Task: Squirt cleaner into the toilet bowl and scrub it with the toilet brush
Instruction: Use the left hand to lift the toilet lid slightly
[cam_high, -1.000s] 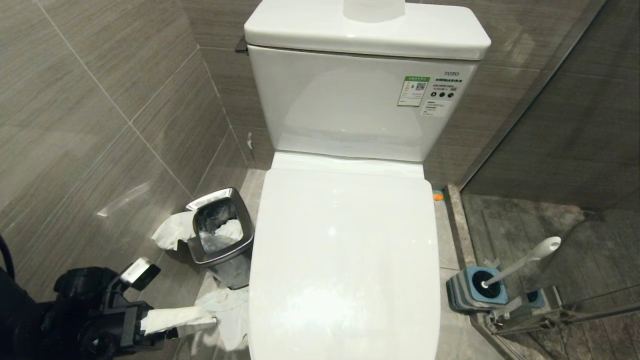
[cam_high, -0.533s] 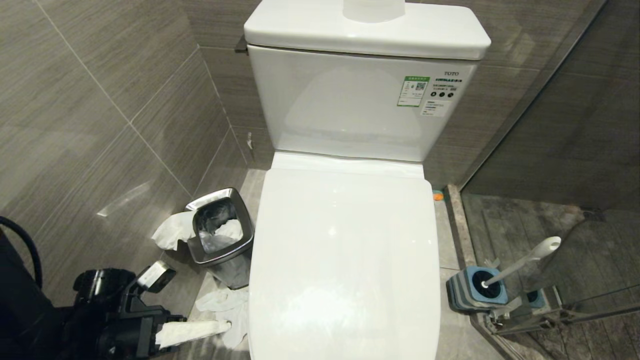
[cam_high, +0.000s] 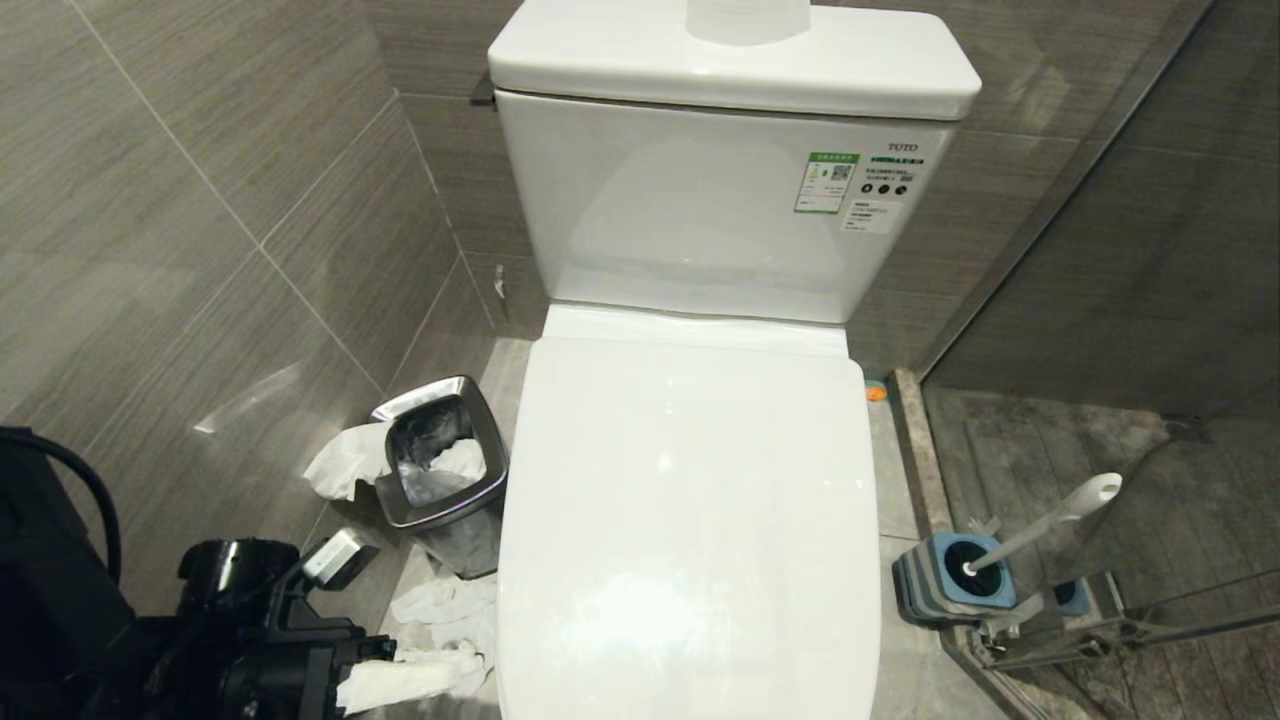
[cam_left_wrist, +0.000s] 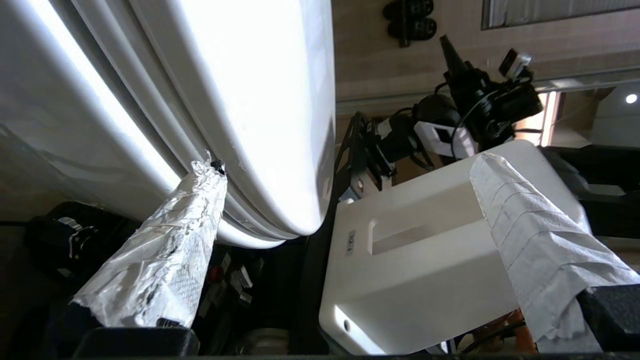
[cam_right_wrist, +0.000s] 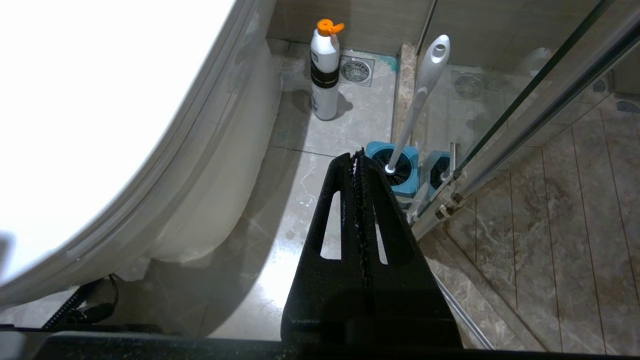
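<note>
The left gripper (cam_high: 420, 672), its paper-wrapped fingers (cam_left_wrist: 165, 250) spread wide and holding nothing, is low beside the closed white glossy toilet lid (cam_high: 690, 520). The right gripper (cam_right_wrist: 359, 156) has its black fingers pressed together, empty. The toilet brush (cam_high: 1040, 530) with long white plastic handle stands in its square blue-and-grey holder (cam_high: 945, 585) on the floor, right of the toilet.

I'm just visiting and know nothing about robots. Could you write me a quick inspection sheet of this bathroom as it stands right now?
Surface: grey tiled floor; crumpled tissue lying on it beside the toilet.
Job's things: toilet lid is down, so the bowl is hidden; brush stands in its blue holder; a white bottle with an orange cap stands on the floor by the toilet.
Clutter: steel bin with tissue inside and more draped outside.
Grippers: left gripper open, fingers wrapped in paper, one tip at the lid's edge; right gripper shut, holding nothing.
Cables: black cable on the left arm.
Surroundings: tiled walls, glass shower screen.
</note>
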